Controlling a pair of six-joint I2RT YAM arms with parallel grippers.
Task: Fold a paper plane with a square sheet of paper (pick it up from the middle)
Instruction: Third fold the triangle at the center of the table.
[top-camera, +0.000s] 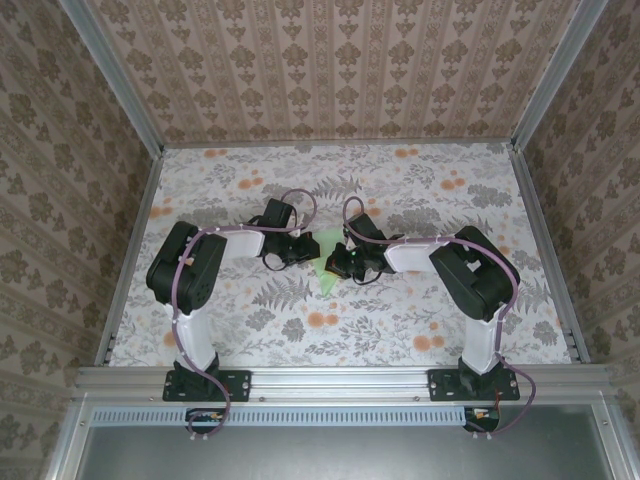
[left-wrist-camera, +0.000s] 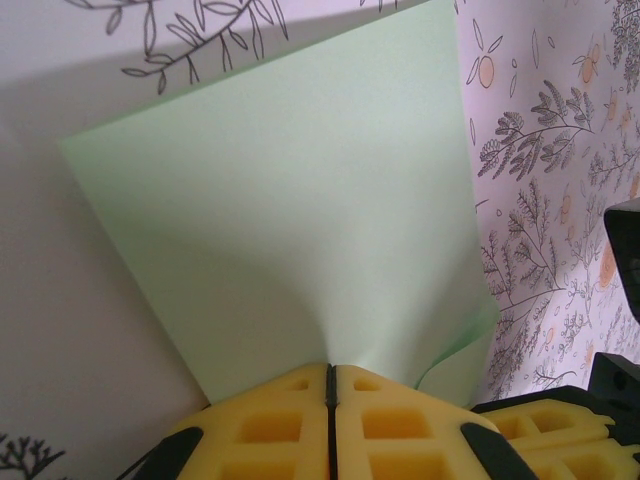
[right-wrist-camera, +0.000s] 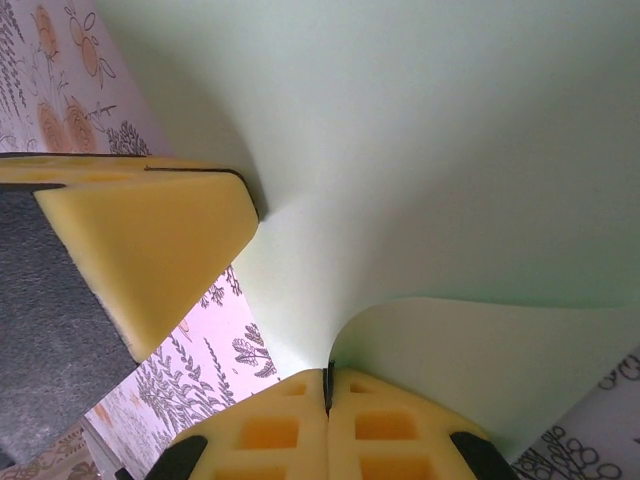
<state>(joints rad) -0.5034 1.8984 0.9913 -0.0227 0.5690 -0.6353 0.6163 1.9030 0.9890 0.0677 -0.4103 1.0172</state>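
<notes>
At the tablecloth (top-camera: 430, 200) centre, left gripper (left-wrist-camera: 330, 372) and right gripper (right-wrist-camera: 327, 378) pinch the square sheet of paper (left-wrist-camera: 290, 220): seemingly light, limp; grip edges.

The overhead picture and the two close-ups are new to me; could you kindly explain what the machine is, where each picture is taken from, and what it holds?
It is two robot arms bolted side by side at the near edge. The overhead picture looks down from above and behind them; each close-up comes from a camera on one wrist. A floral tablecloth covers the surface. The left gripper and the right gripper, with yellow padded jaws, are both shut on one pale green sheet of paper.
</notes>
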